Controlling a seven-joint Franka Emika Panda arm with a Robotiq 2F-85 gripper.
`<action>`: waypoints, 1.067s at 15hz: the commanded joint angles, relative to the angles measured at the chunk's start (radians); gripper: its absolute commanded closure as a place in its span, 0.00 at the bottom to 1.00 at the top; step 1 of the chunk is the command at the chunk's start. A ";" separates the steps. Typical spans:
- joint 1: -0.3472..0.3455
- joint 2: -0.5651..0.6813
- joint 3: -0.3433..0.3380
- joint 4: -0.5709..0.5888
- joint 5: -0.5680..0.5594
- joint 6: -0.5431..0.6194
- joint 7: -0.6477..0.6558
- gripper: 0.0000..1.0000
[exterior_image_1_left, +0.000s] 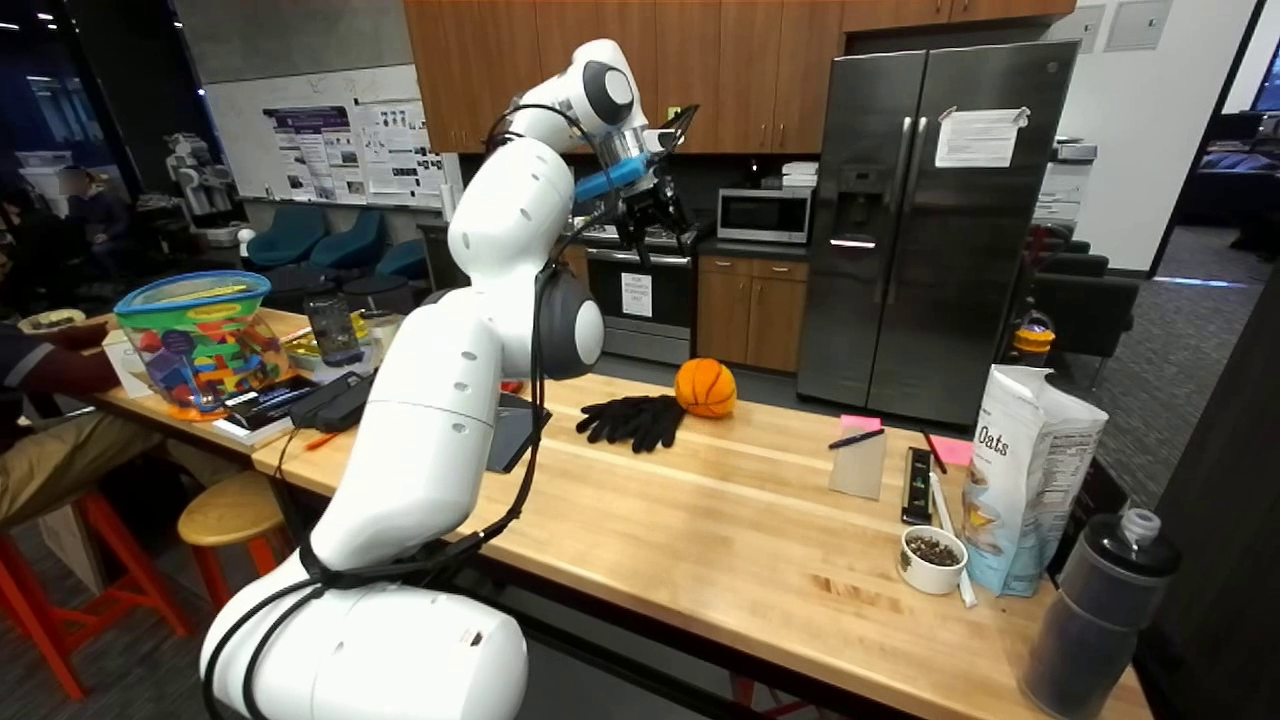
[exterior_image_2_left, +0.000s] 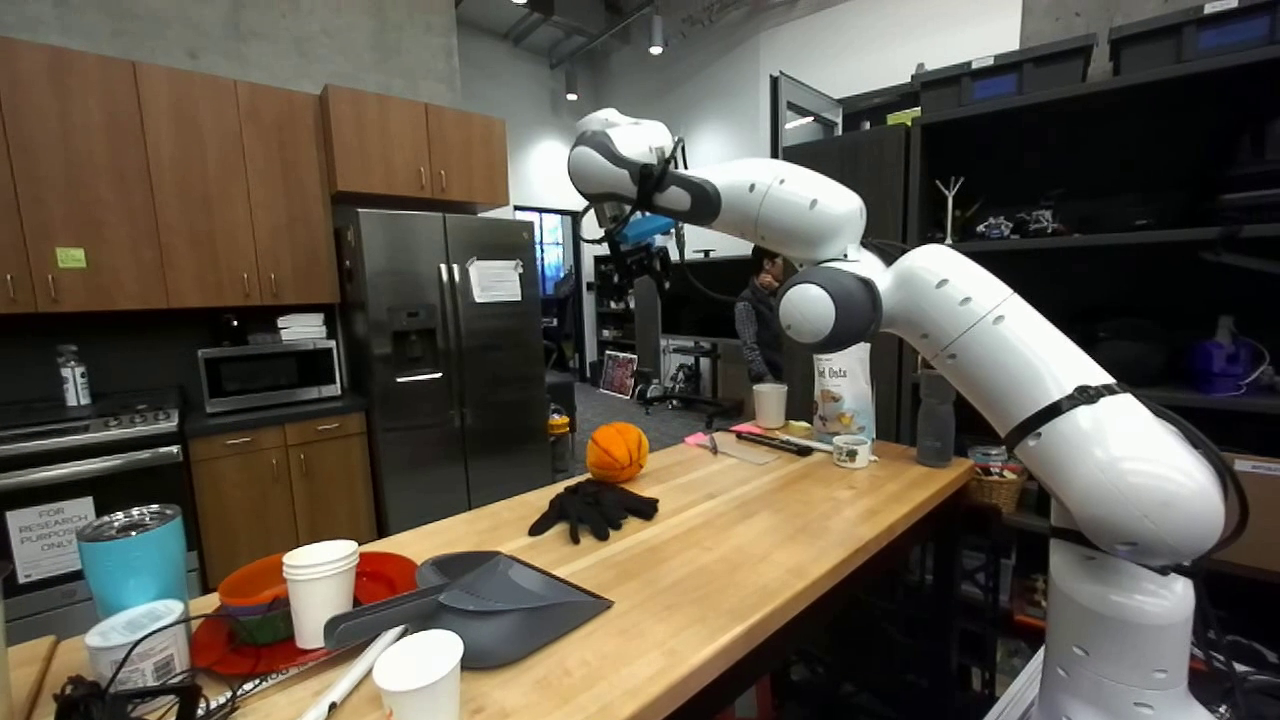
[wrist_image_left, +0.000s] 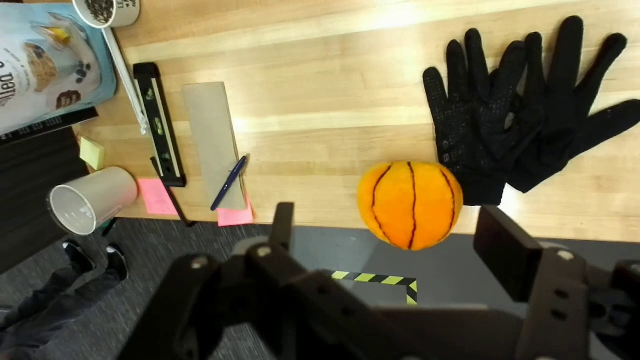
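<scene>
At the far left of the wrist view stands the oats bag (wrist_image_left: 47, 70), with a small cup of dark bits (wrist_image_left: 127, 14) near it. Next come a black level (wrist_image_left: 159, 125) and a beige strip (wrist_image_left: 207, 127), a blue pen (wrist_image_left: 229, 183) lying across its lower end. In the middle is the claw (wrist_image_left: 390, 235), its fingers spread wide with nothing gripped; both exterior views show it hanging well above the tabletop (exterior_image_1_left: 720, 500). The orange ball (wrist_image_left: 410, 205) appears between those fingers (only along the camera's line of sight), resting near the tabletop's edge. Right of it, a pair of black gloves (wrist_image_left: 472, 145) lies overlapping, just beside the ball. With the ball free of the claw, I judge no lift or carry to be under way; whether handling is finished, these views do not settle.
</scene>
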 joint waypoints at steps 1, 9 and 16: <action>0.000 -0.002 0.003 -0.014 -0.002 0.005 0.000 0.05; 0.010 0.007 0.003 -0.016 -0.004 0.005 0.001 0.04; 0.010 0.007 0.003 -0.016 -0.004 0.005 0.001 0.04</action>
